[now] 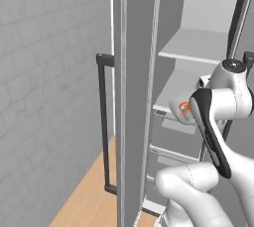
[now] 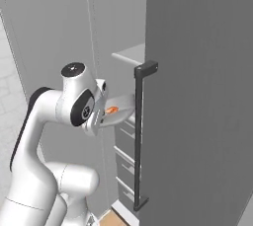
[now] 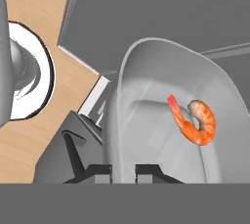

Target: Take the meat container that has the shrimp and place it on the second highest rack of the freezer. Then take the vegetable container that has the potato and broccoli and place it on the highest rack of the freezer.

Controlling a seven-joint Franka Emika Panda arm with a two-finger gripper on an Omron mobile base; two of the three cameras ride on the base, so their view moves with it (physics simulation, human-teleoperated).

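While my gripper point(image 3: 123, 170) pinches the shrimp point(image 3: 194, 121) container's point(image 3: 146, 86) rim at centre frame, it's nearing the freezer's point(image 1: 136, 97) second highest rack point(image 1: 171, 89); vegetables remain.

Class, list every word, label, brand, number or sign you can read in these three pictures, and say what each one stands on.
None: no writing shows in any view.
The white container with the shrimp bears no label.
The freezer, its shelves and its dark handle are plain grey.
The gripper bears no brand or number.
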